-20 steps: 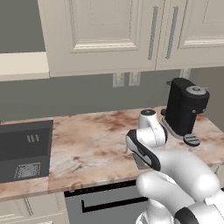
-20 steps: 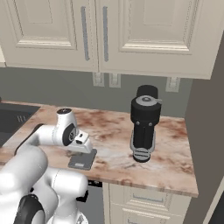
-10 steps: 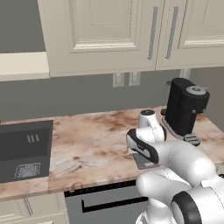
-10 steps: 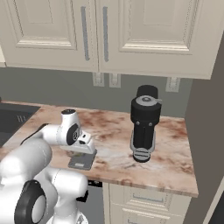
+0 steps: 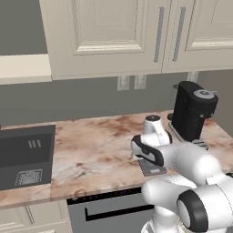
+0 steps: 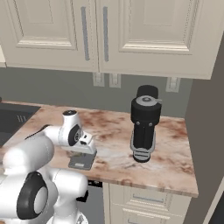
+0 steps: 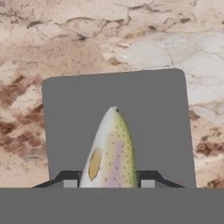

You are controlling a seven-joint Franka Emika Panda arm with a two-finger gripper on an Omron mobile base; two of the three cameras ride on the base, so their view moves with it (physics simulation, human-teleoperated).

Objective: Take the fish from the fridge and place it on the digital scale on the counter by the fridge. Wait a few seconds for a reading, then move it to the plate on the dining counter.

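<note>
1. The hand view looks straight down at a pale fish (image 7: 109, 153) with a yellow patch and small dark spots and a faint pink stripe. Its pointed end aims toward 12 o'clock.
2. The end effector (image 7: 108, 183) is closed narrowly on the fish, one dark fingertip (image 7: 70, 180) pressed against each side of its body.
3. Below the fish lies the digital scale (image 7: 148, 113), a flat dark grey square slab. Whether the fish touches it cannot be told.
4. The scale rests on the pink-brown marbled table (image 7: 87, 39), which surrounds it at 9, 12 and 3 o'clock.
5. In the right base view, the white arm (image 6: 70, 133) bends low over the scale (image 6: 81, 162) near the table's front edge.
6. A tall black coffee machine (image 6: 144, 124) stands at 3 o'clock from the scale (well apart from it).
7. Cream wall cabinets (image 5: 118, 36) hang above.
</note>
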